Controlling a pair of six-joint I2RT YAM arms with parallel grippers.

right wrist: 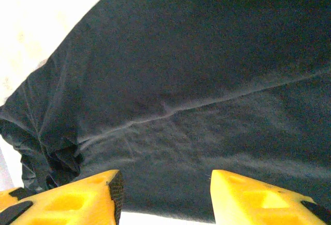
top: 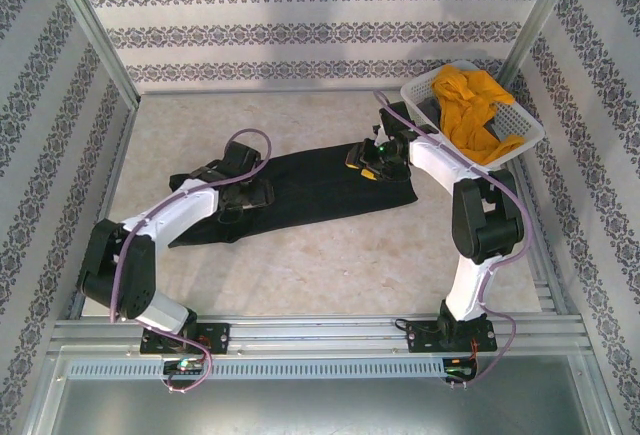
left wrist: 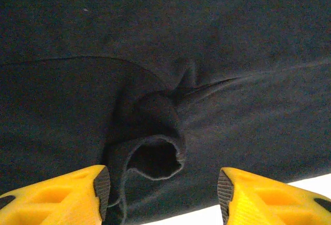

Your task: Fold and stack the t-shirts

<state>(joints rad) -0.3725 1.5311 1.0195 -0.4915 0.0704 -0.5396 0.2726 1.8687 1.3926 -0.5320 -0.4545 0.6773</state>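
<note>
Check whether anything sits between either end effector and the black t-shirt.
Nothing visible does. The left end effector and right end effector both hang open right over the black t-shirt, with bare cloth between their fingers. The yellow t-shirt lies off in the white basket.

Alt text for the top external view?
A black t-shirt lies as a long strip across the table, left gripper over its left part, right gripper over its right end. A yellow t-shirt sits in a white basket at the far right.
</note>
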